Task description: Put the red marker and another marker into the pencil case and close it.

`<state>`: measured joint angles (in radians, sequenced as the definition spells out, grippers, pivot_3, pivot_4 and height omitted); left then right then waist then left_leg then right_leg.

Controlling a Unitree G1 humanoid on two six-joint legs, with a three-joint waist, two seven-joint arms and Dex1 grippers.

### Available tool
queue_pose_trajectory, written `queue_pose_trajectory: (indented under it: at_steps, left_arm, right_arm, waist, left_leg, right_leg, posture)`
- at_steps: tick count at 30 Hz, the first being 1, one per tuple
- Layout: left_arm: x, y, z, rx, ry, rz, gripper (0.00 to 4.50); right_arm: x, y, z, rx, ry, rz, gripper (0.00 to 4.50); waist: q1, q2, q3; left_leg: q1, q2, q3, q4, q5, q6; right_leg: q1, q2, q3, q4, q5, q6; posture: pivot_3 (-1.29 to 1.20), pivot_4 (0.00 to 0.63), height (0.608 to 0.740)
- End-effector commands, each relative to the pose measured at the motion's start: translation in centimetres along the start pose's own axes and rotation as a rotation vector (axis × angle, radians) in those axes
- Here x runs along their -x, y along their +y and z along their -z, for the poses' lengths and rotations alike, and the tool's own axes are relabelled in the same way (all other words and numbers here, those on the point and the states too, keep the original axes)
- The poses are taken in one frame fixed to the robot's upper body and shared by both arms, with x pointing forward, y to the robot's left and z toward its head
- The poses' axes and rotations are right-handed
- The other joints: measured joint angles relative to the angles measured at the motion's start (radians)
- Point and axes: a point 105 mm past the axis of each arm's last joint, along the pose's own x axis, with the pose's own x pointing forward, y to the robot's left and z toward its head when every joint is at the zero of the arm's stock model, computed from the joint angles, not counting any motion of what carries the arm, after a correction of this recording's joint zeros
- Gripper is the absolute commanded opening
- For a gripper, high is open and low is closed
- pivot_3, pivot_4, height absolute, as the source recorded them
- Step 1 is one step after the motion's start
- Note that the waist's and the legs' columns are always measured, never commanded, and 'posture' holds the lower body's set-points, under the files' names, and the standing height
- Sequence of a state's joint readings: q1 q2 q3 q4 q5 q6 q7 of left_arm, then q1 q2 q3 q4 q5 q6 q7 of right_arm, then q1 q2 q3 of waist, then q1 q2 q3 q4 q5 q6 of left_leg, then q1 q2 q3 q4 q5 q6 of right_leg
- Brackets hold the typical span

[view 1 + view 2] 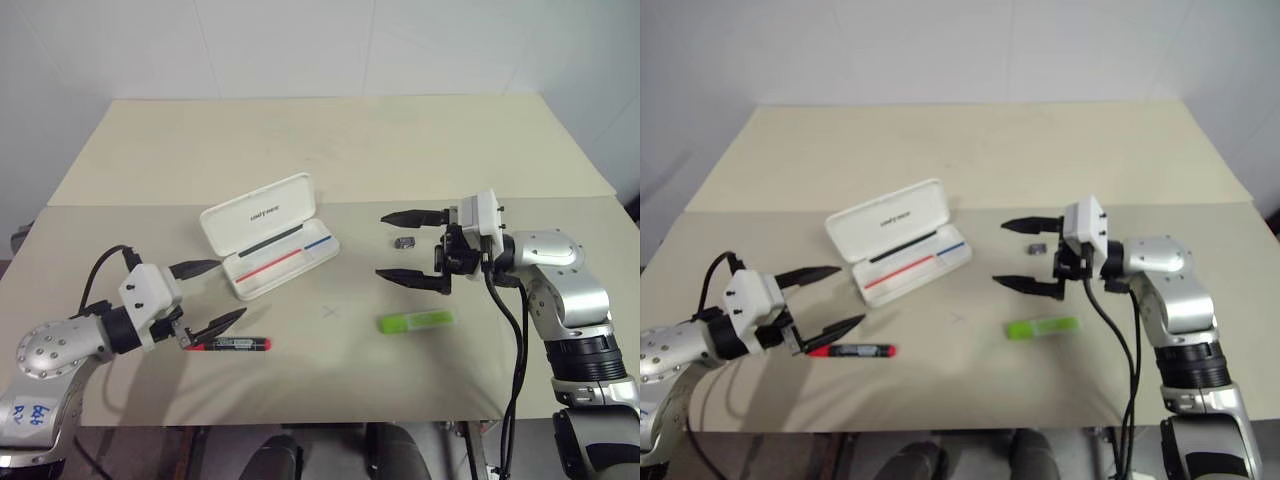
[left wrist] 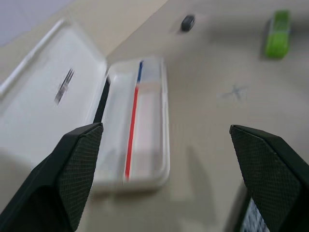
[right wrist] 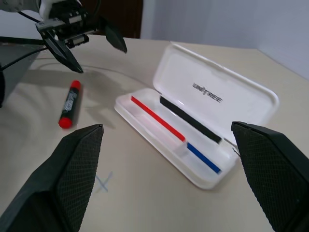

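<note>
The flat white hard-plastic pencil case (image 1: 270,237) lies open on the beige table (image 1: 330,150). The slim red marker (image 1: 228,344) lies at its 7 o'clock, below the left end effector (image 1: 210,292), whose fingers stand apart. The stubby lime-green highlighter (image 1: 416,321) lies at 4 o'clock, below the right end effector (image 1: 408,247), also spread wide.

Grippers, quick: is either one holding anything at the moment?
Left gripper: open, empty, above the red marker.
Right gripper: open, empty, above the table.
</note>
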<state>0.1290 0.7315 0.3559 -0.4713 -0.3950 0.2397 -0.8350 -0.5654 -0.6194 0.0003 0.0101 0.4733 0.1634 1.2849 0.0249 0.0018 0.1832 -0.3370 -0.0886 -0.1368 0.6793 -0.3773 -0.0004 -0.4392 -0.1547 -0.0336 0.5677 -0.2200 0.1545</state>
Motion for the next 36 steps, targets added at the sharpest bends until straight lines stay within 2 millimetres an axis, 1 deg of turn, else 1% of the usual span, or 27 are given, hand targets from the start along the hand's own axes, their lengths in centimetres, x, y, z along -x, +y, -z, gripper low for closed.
queue_pose_trajectory:
  at_steps: [1, 5, 8, 11, 13, 15, 18, 22, 25, 36]
  left_arm:
    - [0.8, -0.4, -0.8, -0.039, 0.009, -0.015, 4.46]
    - [1.5, -0.4, 0.7, -0.063, 0.117, -0.025, 4.46]
    - [1.3, 0.0, 1.0, -0.064, 0.136, -0.031, 4.46]
    - [0.5, 0.4, 0.9, -0.048, 0.15, -0.016, 4.46]
    - [-0.7, 0.7, 0.5, -0.03, 0.149, 0.003, 4.46]
    - [-1.4, 0.9, 0.1, -0.024, 0.149, 0.015, 4.46]
    - [-2.0, 0.9, -0.1, 0.013, 0.156, 0.041, 4.46]
    - [-3.6, 0.8, -0.9, 0.059, 0.168, 0.105, 4.46]
    - [-4.4, 1.1, -1.1, 0.101, 0.196, 0.092, 4.46]
    - [-5.6, 0.6, -0.5, 0.145, 0.304, 0.115, 4.46]
  right_arm:
    - [-0.2, 0.4, -0.3, 0.026, -0.016, -0.022, 4.5]
    - [-0.3, 0.3, -0.1, 0.025, -0.023, -0.009, 4.5]
    - [-0.5, 0.4, -0.1, 0.025, -0.029, -0.002, 4.5]
    - [-0.7, 0.7, -0.1, 0.022, -0.034, -0.002, 4.5]
    - [-0.8, 0.9, 0.0, 0.015, -0.036, -0.002, 4.5]
    - [-0.8, 1.1, 0.1, 0.011, -0.037, 0.0, 4.5]
    - [-0.8, 1.2, 0.1, 0.007, -0.037, 0.004, 4.5]
    - [-0.9, 1.4, 0.2, 0.002, -0.039, 0.012, 4.5]
    - [-1.0, 1.4, 0.1, 0.003, -0.045, 0.023, 4.5]
    - [-1.0, 1.4, 0.0, 0.01, -0.042, 0.026, 4.5]
  waist:
    - [0.0, 0.0, 0.0]
    - [-0.002, 0.0, 0.0]
    - [-0.002, 0.0, 0.0]
    - [-0.001, 0.0, 0.0]
    - [-0.001, 0.0, 0.0]
    - [-0.003, 0.0, 0.0]
    - [-0.007, 0.0, 0.0]
    - [-0.01, 0.0, 0.0]
    - [-0.011, 0.0, 0.0]
    - [-0.021, 0.0, 0.0]
  left_leg:
    - [0.0, 0.0, 0.001, 0.0, 0.0, 0.0]
    - [0.001, 0.003, 0.008, 0.0, -0.002, 0.0]
    - [0.001, 0.006, 0.011, 0.0, -0.002, -0.001]
    - [0.001, 0.007, 0.012, 0.0, -0.002, -0.001]
    - [0.001, 0.008, 0.012, 0.001, -0.003, -0.001]
    - [0.001, 0.008, 0.013, 0.001, -0.003, -0.001]
    - [0.001, 0.008, 0.014, 0.001, -0.003, -0.001]
    - [0.001, 0.011, 0.015, 0.001, -0.004, -0.002]
    - [0.001, 0.011, 0.015, 0.001, -0.004, -0.002]
    - [0.001, 0.012, 0.016, 0.002, -0.004, -0.003]
  right_leg:
    - [0.0, 0.0, 0.001, 0.0, 0.0, 0.0]
    - [-0.002, 0.004, 0.007, 0.001, 0.001, -0.001]
    - [-0.004, 0.006, 0.009, 0.001, 0.002, -0.002]
    - [-0.004, 0.008, 0.009, 0.001, 0.002, -0.003]
    - [-0.005, 0.008, 0.01, 0.001, 0.003, -0.003]
    - [-0.005, 0.008, 0.01, 0.001, 0.003, -0.003]
    - [-0.005, 0.008, 0.011, 0.001, 0.003, -0.003]
    - [-0.006, 0.011, 0.011, 0.0, 0.003, -0.003]
    - [-0.006, 0.012, 0.011, 0.001, 0.004, -0.004]
    - [-0.006, 0.014, 0.012, 0.0, 0.004, -0.004]
  posture:
    - [0.0, 0.15, 0.74]
    - [0.0, 0.15, 0.74]
    - [0.0, 0.15, 0.74]
    - [0.0, 0.15, 0.74]
    - [0.0, 0.15, 0.74]
    - [0.0, 0.15, 0.74]
    - [0.0, 0.15, 0.74]
    - [0.0, 0.15, 0.74]
    - [0.0, 0.15, 0.74]
    - [0.0, 0.15, 0.74]
